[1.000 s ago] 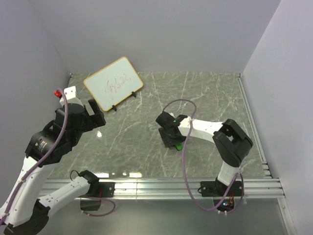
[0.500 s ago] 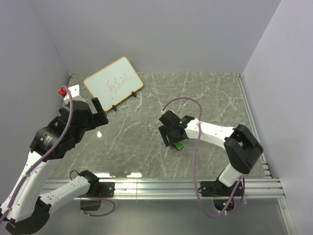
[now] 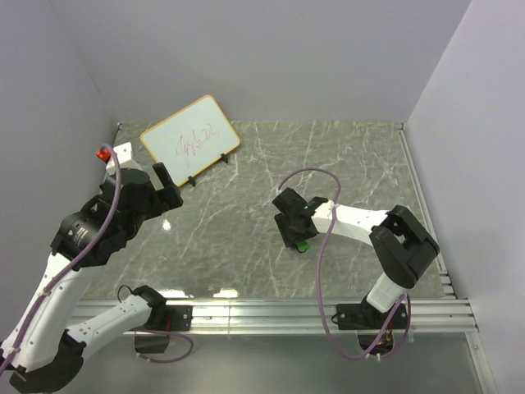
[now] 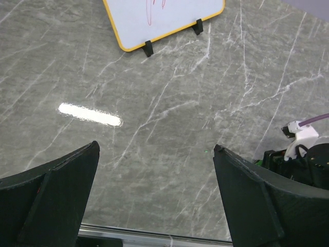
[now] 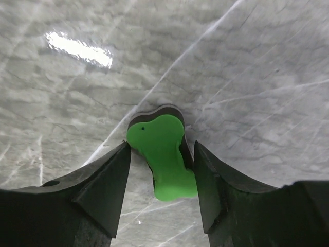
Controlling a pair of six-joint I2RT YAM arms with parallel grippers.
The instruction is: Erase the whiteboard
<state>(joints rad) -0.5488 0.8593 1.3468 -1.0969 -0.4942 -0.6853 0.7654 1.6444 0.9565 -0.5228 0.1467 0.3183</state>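
Note:
The whiteboard (image 3: 190,139) stands tilted on small black feet at the back left, with red scribbles on it; its lower edge also shows in the left wrist view (image 4: 164,18). A green bow-shaped eraser (image 3: 302,245) lies flat on the marble table, mid-right. My right gripper (image 3: 297,236) is lowered over it, and in the right wrist view the eraser (image 5: 162,154) lies askew between the fingers of that gripper (image 5: 160,146), which stand close to its sides. My left gripper (image 3: 164,185) hovers wide open and empty just in front of the whiteboard (image 4: 155,146).
Grey walls close in the table at the back and on both sides. A metal rail (image 3: 312,312) runs along the near edge and another along the right edge (image 3: 422,205). The right arm's wrist (image 4: 303,159) shows at the lower right of the left wrist view.
The right gripper's jaws have narrowed around the eraser and its wrist has shifted a little to the right. The left arm held nearly still.

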